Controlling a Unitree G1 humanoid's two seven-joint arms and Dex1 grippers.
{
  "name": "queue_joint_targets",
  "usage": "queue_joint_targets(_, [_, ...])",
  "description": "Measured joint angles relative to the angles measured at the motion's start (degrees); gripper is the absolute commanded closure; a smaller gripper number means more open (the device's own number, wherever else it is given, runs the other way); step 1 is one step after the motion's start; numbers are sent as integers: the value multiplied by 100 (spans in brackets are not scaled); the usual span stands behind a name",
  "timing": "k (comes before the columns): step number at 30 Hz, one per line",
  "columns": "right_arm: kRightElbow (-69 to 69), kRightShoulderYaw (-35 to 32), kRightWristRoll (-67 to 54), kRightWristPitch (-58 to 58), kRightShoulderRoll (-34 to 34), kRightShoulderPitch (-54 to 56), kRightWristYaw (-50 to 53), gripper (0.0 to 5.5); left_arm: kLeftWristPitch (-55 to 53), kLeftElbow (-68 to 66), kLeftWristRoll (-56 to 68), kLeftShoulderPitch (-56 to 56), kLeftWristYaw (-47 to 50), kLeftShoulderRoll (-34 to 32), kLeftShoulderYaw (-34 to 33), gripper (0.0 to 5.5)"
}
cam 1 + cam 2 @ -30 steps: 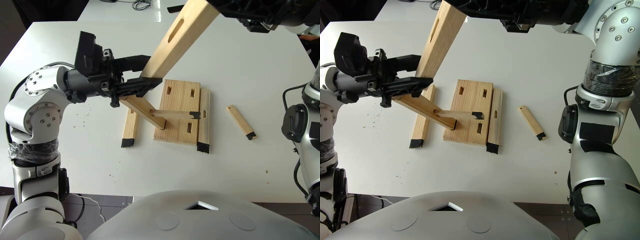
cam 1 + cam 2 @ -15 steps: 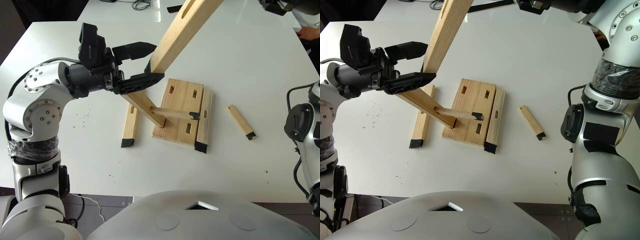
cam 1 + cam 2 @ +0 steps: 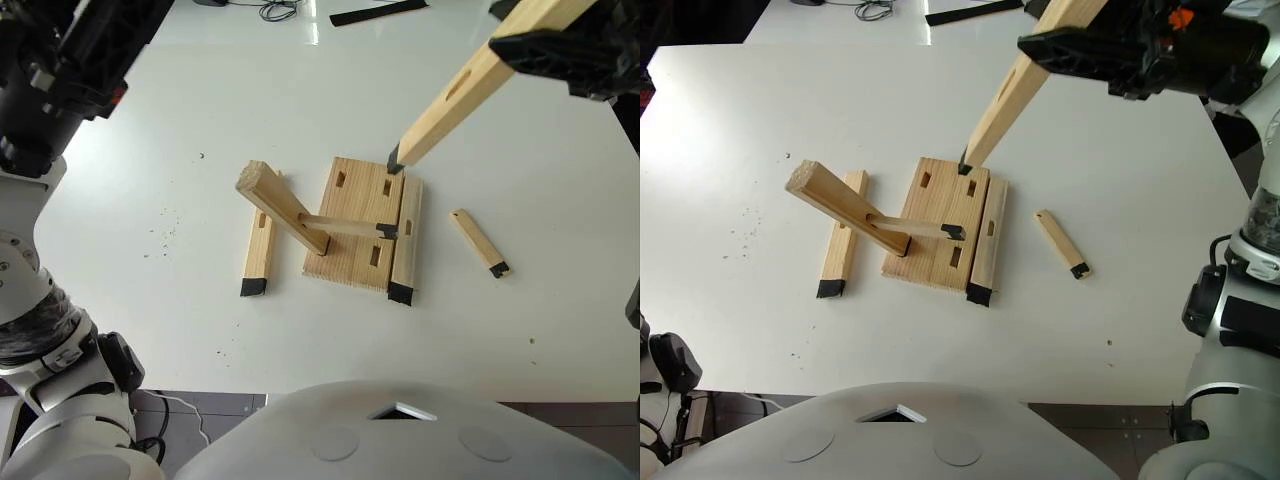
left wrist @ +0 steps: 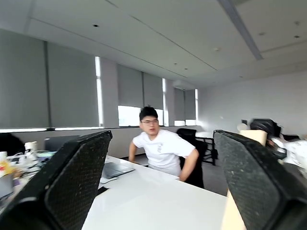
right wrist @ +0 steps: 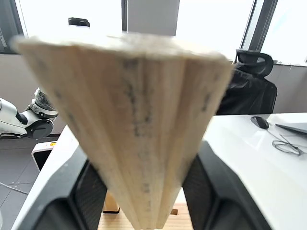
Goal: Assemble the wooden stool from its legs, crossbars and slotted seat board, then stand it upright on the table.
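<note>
Judging by what lies around the seat board point(image 3: 352, 205), the assembly is barely begun; the board lies flat on the table point(image 3: 180, 330) with its slots facing up and one leg set into the near left one.

The only other joint made is one crossbar point(image 3: 345, 227) plugged into that leg point(image 3: 282, 205); the leg stands up from the board's near left slot, and the crossbar juts out above the board, its dark end free in the air; whether the joint is fully seated I cannot tell.

A second leg point(image 3: 260, 248) lies flat on the table just left of the board; a third leg point(image 3: 405, 240) lies along the board's right edge, touching it; a short loose crossbar point(image 3: 480, 243) lies farther right, apart from the board.

The right gripper point(image 3: 1060, 40) is clamped on the upper part of a fourth leg point(image 3: 440, 117); this held leg slants down toward the board's far right corner, its black-capped end still well above the wood and, as far as I can judge, not touching.

The left gripper point(image 4: 164, 143) is raised well off to the left of the board, fingers point(image 4: 72, 182) spread wide, holding nothing.

Left to do: fitting the loose crossbar, joining the remaining legs, seating the other three in the board's slots, then turning the stool upright.
</note>
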State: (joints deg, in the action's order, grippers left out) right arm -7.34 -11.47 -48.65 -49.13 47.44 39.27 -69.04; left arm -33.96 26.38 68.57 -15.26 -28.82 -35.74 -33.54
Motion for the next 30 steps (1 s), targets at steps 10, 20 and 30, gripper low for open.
queue_joint_targets(10, [-1192, 307, -159, -123, 6, -1720, -21, 348, 954, -483, -1375, 1852, 882, 1767, 325, 157])
queue_joint_targets(20, [-1776, -18, -338, -31, -195, -2454, 730, 348, 1099, 175, -1389, 2368, 1587, 2651, 852, 157])
queue_joint_targets(30, [-2127, 46, -194, 574, -673, -3134, 1377, 348, 1080, -189, -1461, 2272, 1576, 2489, 997, 157])
